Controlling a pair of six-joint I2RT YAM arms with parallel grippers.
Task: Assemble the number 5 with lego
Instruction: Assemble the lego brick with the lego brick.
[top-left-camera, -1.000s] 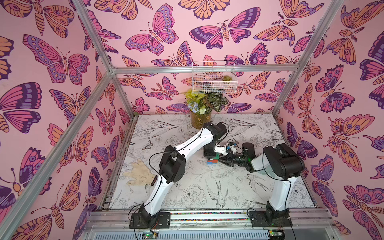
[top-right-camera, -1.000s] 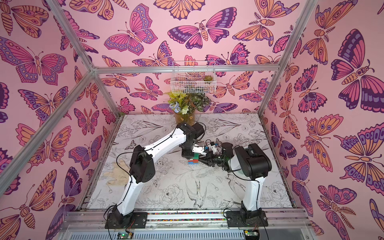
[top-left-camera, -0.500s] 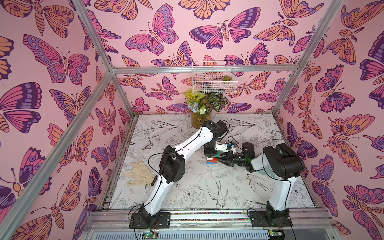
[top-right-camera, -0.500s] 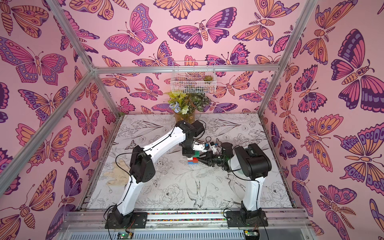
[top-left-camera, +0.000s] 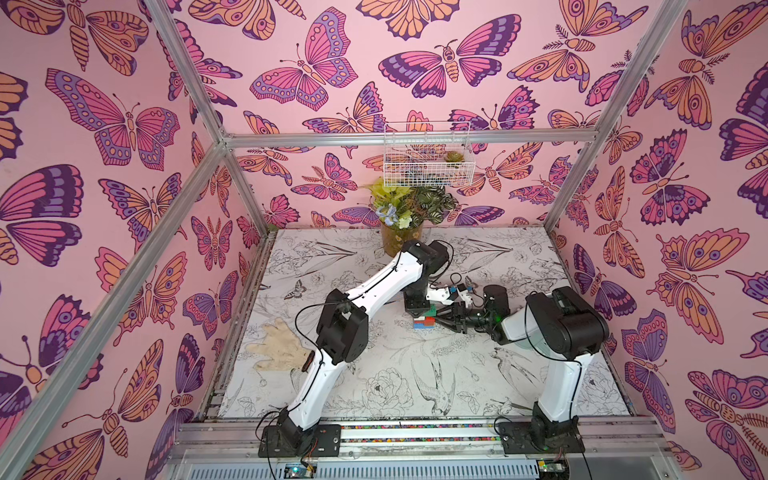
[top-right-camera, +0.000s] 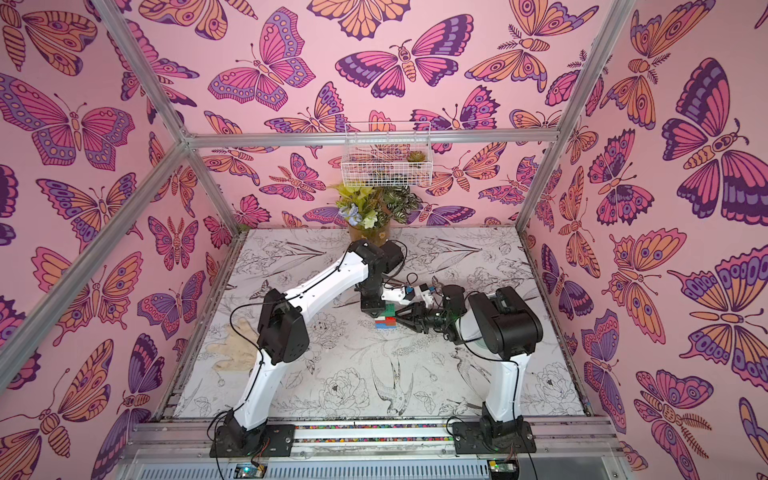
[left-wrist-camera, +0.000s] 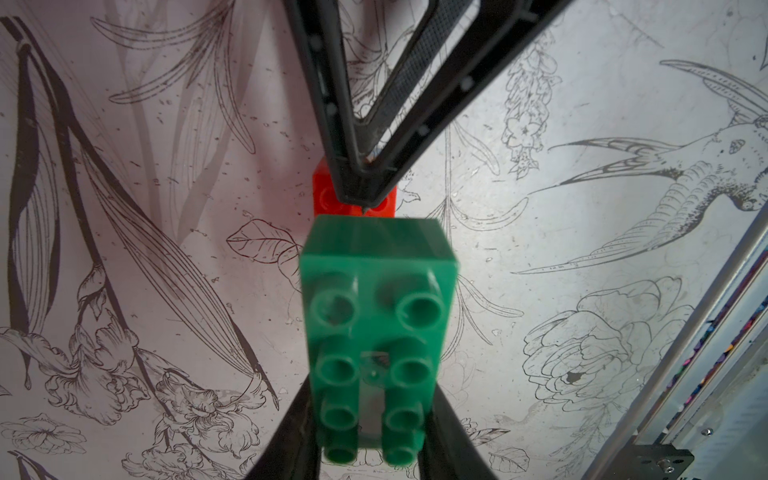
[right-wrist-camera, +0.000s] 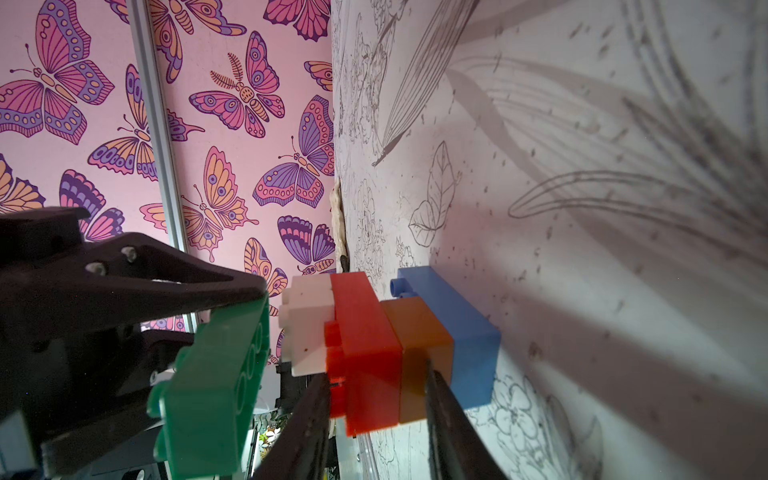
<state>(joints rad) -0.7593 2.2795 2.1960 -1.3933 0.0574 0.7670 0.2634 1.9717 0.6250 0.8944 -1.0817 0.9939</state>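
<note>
Gripping green brick (left-wrist-camera: 374, 316) in left tool (left-wrist-camera: 370, 399), right tool (right-wrist-camera: 376, 388) part open at brick stack (right-wrist-camera: 361, 320)

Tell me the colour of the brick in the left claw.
The brick is green; the left wrist view shows it best.

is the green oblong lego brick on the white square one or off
Off: green brick in the left gripper; studs of the white brick show bare.
</note>
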